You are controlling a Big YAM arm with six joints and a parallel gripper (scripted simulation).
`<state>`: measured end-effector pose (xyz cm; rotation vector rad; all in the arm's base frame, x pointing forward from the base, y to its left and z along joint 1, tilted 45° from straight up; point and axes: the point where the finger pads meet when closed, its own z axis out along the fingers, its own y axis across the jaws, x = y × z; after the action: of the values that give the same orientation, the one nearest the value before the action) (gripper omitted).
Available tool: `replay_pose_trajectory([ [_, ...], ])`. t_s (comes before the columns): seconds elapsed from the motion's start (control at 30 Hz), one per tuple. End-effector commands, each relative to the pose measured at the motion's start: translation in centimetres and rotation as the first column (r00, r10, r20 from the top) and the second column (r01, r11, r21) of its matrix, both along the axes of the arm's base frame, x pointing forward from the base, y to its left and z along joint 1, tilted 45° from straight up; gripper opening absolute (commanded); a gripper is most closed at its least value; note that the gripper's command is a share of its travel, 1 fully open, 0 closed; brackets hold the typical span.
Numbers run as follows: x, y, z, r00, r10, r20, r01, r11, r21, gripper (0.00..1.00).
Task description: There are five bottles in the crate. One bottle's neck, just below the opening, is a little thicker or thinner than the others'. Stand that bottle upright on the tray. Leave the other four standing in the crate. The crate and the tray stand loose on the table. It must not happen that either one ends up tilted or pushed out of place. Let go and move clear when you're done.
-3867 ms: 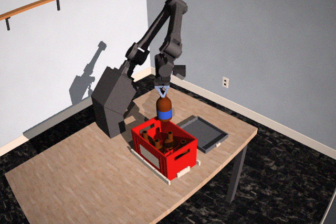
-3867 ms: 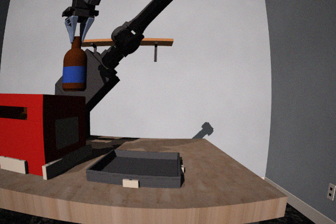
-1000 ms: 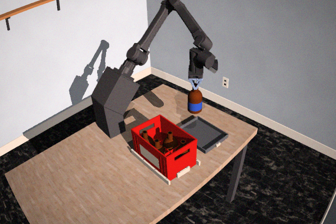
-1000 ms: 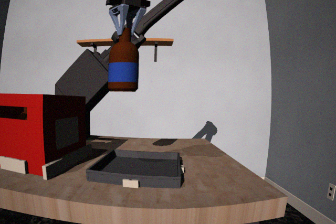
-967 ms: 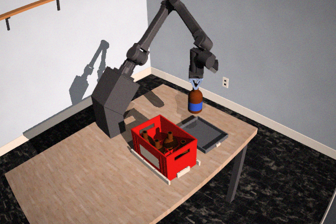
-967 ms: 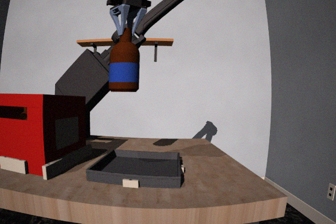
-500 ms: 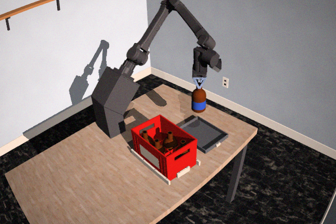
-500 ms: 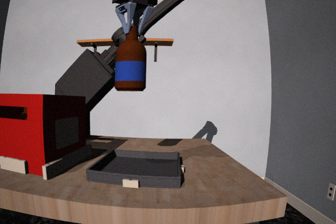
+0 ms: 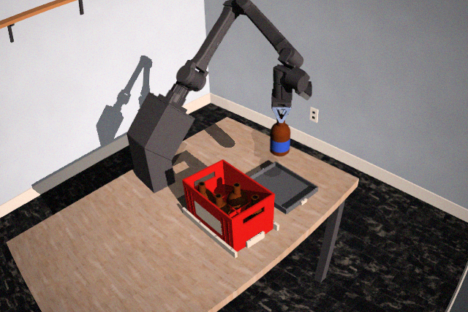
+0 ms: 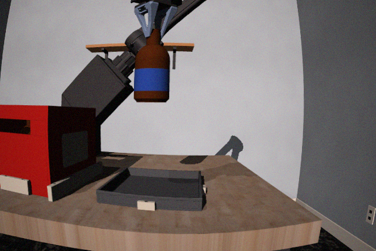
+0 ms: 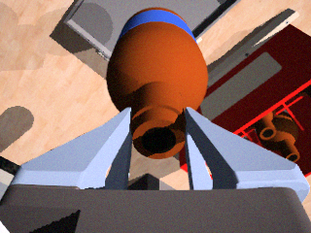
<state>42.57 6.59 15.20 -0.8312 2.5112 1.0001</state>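
Observation:
My gripper (image 9: pixel 281 115) is shut on the neck of a brown bottle with a blue label (image 9: pixel 280 139). The bottle hangs upright, high above the table and over the grey tray (image 9: pixel 284 185). In the exterior view the gripper (image 10: pixel 155 30) holds the bottle (image 10: pixel 151 70) well above the tray (image 10: pixel 153 188). The red crate (image 9: pixel 225 200) holds several brown bottles (image 9: pixel 235 193), standing.
The crate (image 10: pixel 45 147) stands left of the tray, against cream stop blocks (image 9: pixel 254 240). The arm's dark base (image 9: pixel 156 139) stands behind the crate. The table's edge lies right of the tray. A wooden shelf (image 9: pixel 49 5) hangs on the wall.

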Motion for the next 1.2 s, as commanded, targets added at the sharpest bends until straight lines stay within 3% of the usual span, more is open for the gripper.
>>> replay_pose_trajectory([
  [0.0,1.36,-0.06,3.26,0.998,-0.009,0.057,0.009,1.0,-0.007,0.0],
  [1.17,1.55,0.38,3.65,0.998,-0.004,0.06,0.005,1.0,-0.007,0.0],
])
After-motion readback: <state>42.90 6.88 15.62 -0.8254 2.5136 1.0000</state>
